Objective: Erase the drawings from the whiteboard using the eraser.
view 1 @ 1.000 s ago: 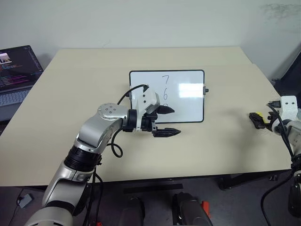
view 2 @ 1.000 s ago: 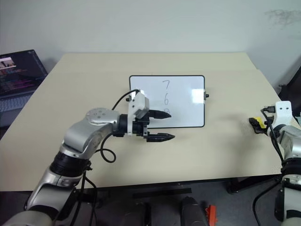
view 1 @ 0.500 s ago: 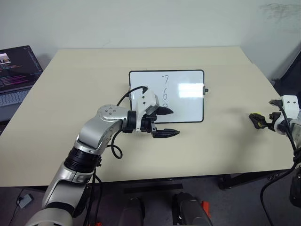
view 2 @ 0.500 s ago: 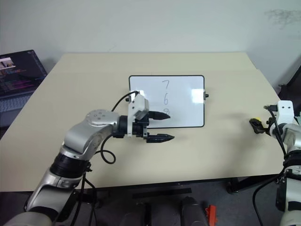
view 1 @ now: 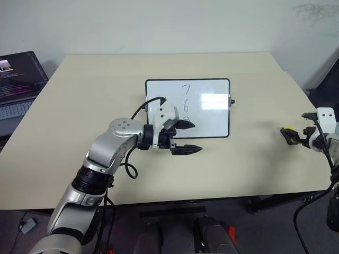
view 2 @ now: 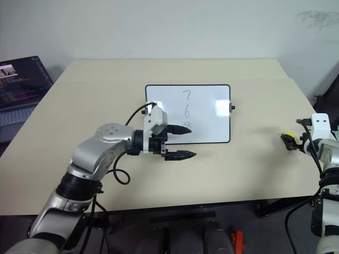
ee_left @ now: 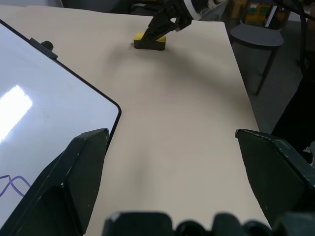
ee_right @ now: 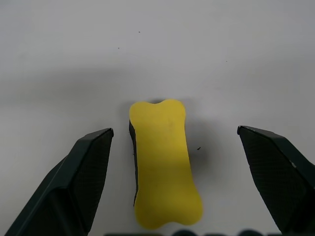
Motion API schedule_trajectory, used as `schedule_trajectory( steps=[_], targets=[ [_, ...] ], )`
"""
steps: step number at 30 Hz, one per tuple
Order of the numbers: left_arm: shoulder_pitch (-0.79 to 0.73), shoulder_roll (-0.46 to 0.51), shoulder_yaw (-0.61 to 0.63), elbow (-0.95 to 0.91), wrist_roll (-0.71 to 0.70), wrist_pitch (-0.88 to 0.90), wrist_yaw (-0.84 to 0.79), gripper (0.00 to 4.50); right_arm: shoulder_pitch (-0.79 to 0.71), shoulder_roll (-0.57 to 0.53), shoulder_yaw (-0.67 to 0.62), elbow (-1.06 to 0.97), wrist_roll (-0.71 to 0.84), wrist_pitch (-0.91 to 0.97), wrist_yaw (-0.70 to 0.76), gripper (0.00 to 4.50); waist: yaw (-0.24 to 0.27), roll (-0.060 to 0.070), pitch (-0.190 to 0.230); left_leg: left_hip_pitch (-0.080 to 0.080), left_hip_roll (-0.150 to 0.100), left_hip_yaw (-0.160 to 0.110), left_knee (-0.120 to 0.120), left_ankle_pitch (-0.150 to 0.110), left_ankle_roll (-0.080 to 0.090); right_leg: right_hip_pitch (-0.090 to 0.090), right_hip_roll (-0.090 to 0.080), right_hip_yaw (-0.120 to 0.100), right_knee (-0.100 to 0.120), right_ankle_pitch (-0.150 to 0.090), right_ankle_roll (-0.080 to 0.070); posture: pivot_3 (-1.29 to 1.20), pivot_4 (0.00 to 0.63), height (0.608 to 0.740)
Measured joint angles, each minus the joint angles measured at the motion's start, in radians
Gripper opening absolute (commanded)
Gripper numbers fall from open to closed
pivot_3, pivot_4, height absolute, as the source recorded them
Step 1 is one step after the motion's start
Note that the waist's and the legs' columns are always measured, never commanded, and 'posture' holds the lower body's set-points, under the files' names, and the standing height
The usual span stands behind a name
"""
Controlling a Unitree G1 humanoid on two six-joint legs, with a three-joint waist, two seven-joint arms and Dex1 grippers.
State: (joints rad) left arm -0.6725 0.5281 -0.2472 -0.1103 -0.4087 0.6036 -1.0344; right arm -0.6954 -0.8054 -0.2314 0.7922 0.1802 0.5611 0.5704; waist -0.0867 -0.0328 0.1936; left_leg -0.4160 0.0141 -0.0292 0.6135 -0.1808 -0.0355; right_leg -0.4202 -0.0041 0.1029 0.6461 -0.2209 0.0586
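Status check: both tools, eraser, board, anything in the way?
Right tool open, eraser on the table between its fingers, not gripped. Left tool open over the whiteboard's near edge. Drawings unerased. Nothing in the way.

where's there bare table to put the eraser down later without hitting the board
Free: the wide strip between the whiteboard and the right gripper, where the eraser lies; the far table behind the board; the patch left of the board toward the laptop. Crowded: the board's near left corner, where the open left gripper hovers.
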Motion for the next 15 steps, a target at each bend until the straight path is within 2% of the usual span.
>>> schedule_trajectory(
  steps=[15],
  targets=[
    [0.005, 0.005, 0.016, 0.002, 0.001, 0.000, 0.002, 4.50, 0.015, 0.005, 0.000, 0.000, 0.001, 0.014, 0.001, 4.44, 0.000, 0.000, 0.000, 0.000, 0.000, 0.000, 0.000, 0.000, 0.000, 0.000, 0.000, 0.000, 0.000, 0.000, 0.000, 0.00, 0.150, 0.740]
  ],
)
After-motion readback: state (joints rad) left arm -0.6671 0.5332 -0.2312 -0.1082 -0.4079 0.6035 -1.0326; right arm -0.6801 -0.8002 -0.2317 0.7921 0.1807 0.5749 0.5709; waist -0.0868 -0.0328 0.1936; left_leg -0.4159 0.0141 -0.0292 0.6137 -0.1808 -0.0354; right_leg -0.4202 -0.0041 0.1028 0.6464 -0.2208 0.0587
